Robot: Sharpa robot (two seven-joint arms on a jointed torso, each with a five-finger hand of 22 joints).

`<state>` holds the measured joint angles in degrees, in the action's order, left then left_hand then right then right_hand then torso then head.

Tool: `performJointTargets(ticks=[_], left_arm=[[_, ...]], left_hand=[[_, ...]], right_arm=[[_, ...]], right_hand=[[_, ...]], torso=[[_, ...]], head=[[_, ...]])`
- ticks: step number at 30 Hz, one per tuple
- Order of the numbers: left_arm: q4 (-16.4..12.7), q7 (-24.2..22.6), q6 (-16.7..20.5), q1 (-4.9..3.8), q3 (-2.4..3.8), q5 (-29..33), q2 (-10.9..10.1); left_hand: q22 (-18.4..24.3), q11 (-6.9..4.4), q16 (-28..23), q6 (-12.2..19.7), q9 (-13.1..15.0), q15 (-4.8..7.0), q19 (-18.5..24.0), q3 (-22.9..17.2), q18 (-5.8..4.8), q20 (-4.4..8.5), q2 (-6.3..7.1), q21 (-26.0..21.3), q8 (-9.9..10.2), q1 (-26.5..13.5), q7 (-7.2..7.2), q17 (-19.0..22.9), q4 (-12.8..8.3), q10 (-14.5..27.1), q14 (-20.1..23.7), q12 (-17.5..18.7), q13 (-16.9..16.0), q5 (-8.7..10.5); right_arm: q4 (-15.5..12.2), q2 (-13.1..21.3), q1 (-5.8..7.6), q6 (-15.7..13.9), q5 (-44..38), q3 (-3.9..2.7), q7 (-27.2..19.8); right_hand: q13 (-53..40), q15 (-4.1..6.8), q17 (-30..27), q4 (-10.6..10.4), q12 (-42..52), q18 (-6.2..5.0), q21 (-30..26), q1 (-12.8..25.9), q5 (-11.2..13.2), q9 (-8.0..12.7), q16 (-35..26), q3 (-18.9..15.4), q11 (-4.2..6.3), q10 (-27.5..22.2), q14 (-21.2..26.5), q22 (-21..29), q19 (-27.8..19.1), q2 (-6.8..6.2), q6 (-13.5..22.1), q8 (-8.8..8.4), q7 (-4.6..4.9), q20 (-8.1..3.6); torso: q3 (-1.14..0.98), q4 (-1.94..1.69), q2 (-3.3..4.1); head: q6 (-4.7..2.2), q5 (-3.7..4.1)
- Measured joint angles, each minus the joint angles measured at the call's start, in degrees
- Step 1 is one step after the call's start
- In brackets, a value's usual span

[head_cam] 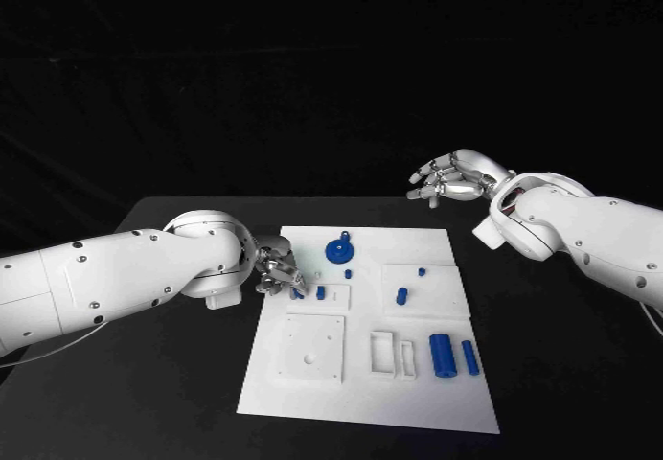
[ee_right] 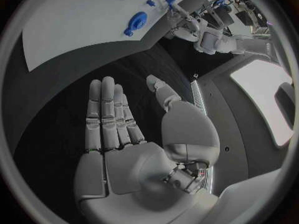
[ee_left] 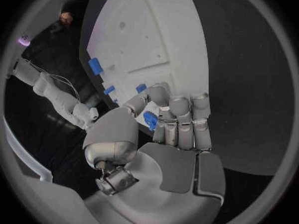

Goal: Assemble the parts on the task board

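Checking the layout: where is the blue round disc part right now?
In the head view the blue round disc lies on the task board near its far edge, right of the left hand.

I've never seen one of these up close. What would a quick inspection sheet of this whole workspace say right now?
Surface: black table, bare around the board.
Job's things: white task board; blue disc, two blue cylinders lying side by side and several small blue pieces on it.
Clutter: nothing seen.
Hands: left hand at the board's left edge, pinching a small blue part; right hand raised beyond the board's far right corner, fingers apart, holding nothing.
Cables: a thin cable under the left arm.
Surroundings: dark backdrop behind the table.
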<state>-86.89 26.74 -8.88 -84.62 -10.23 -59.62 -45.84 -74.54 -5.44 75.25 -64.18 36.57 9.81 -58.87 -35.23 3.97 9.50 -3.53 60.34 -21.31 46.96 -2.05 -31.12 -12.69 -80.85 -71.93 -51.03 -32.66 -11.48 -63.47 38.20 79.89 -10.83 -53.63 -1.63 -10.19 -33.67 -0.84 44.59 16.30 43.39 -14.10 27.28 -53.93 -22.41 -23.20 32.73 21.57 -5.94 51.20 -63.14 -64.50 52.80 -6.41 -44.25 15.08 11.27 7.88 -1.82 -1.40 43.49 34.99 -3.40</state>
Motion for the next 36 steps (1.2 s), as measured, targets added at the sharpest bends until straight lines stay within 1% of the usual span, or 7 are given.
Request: performJointTargets(ticks=[4,8,10,15,21,29,36], left_arm=[[-0.12,0.12,0.01,-0.06,-0.1,-0.38,0.06],[-0.24,0.16,0.06,-0.14,-0.24,-0.69,0.09],[-0.35,0.17,0.11,-0.19,-0.37,-0.81,0.09],[-0.7,0.17,0.35,-0.34,-0.78,-1.22,0.11],[-1.29,0.17,0.42,-0.38,-1.01,-1.83,0.12],[-2.19,0.09,0.79,-0.27,-1.15,-2.8,0.01],[-3.28,-0.31,2.32,-0.04,-1.3,-3.34,-1.03]], left_hand=[[-0.07,0.0,0.0,0.0,0.0,0.14,0.0,0.0,0.0,0.0,0.0,0.0,0.0,0.0,0.0,-0.08,0.0,0.0,-0.14,0.0,-0.09,0.98],[-0.07,0.01,0.0,-0.01,-0.01,0.14,0.0,-0.48,0.0,0.0,0.0,0.0,0.0,0.0,0.0,-0.08,0.48,-0.01,-0.15,-0.22,-0.17,3.64],[-0.07,0.01,0.0,-0.01,-0.01,0.14,0.0,-0.5,0.0,0.0,0.01,0.0,0.0,0.0,0.0,-0.12,0.5,-0.01,-0.15,-0.22,-0.17,3.94],[-0.12,0.02,0.0,-0.02,-0.01,0.14,0.0,-0.53,0.0,0.0,0.24,0.0,-0.29,-0.23,0.0,-0.13,0.53,-0.02,-0.15,-0.22,-0.17,3.99],[-0.12,0.14,0.22,-0.43,-0.01,0.13,0.0,-0.57,0.0,0.0,0.4,0.07,-0.47,-0.39,0.0,-0.2,0.58,-0.16,-0.16,-0.22,-0.23,3.99],[-0.28,0.12,0.54,-0.95,-0.01,0.11,-0.22,-0.88,-0.02,0.22,0.63,0.45,-0.44,-0.62,0.11,-0.38,0.88,-0.19,-0.25,-0.62,-0.5,3.49],[-0.41,0.03,0.91,-1.17,-0.01,0.35,-0.62,-0.91,-0.02,0.23,0.61,0.66,-0.27,-0.6,0.15,-0.55,0.93,-0.28,-0.61,-1.11,-0.68,2.88]], right_arm=[[0.0,-0.02,-0.02,0.02,0.0,0.0,0.0],[0.01,-0.03,-0.05,0.04,0.0,0.0,0.0],[0.02,-0.03,-0.07,0.05,0.0,0.0,0.0],[-0.07,-0.02,-0.1,0.06,0.0,0.0,0.0],[-0.12,-0.03,-0.12,0.08,0.01,0.0,0.0],[-0.12,-0.04,-0.15,0.09,0.02,0.0,0.0],[-0.08,-0.01,-0.18,0.1,0.02,0.0,0.01]], right_hand=[[0.02,0.0,0.0,0.0,0.03,0.0,0.0,0.0,0.0,0.0,0.0,0.0,0.0,0.0,0.0,0.0,0.0,0.0,0.0,0.0,0.0,0.0],[0.02,0.0,0.05,0.0,0.03,0.01,0.0,0.0,0.0,0.0,0.0,0.0,0.0,0.0,0.0,0.0,0.0,0.0,0.0,0.0,-0.01,0.0],[0.02,0.0,0.05,0.0,0.03,0.0,0.0,0.0,0.0,0.0,0.0,0.0,0.0,0.0,0.0,0.01,0.0,0.0,-0.01,0.0,-0.01,0.0],[0.02,0.0,0.05,0.0,0.03,0.01,0.0,0.0,0.0,-0.01,0.0,0.0,0.0,0.0,0.0,-0.04,0.0,0.0,-0.01,0.0,-0.01,0.0],[0.08,0.0,0.04,0.0,0.03,0.01,0.0,0.0,0.0,0.02,0.0,0.0,0.0,0.0,0.0,-0.04,0.0,0.0,-0.02,0.0,-0.03,0.0],[0.08,0.0,0.1,0.0,0.03,0.0,0.0,0.0,0.0,0.05,0.0,0.0,0.0,0.0,0.0,-0.03,0.0,0.0,-0.03,0.0,-0.04,0.0],[0.08,0.0,0.1,0.0,0.03,0.01,0.0,0.0,0.0,0.05,-0.17,0.0,0.0,0.0,0.0,-0.03,0.0,0.0,-0.07,0.0,-0.08,0.0]], torso=[[-0.01,-0.01,0.0],[-0.02,0.0,0.0],[-0.02,0.01,0.0],[-0.03,0.02,0.01],[-0.03,0.02,0.0],[-0.05,0.05,0.0],[-0.03,0.05,0.0]], head=[[-0.03,0.01],[0.01,0.04],[0.07,0.07],[0.1,0.14],[0.13,0.18],[0.08,0.21],[-0.01,0.25]])
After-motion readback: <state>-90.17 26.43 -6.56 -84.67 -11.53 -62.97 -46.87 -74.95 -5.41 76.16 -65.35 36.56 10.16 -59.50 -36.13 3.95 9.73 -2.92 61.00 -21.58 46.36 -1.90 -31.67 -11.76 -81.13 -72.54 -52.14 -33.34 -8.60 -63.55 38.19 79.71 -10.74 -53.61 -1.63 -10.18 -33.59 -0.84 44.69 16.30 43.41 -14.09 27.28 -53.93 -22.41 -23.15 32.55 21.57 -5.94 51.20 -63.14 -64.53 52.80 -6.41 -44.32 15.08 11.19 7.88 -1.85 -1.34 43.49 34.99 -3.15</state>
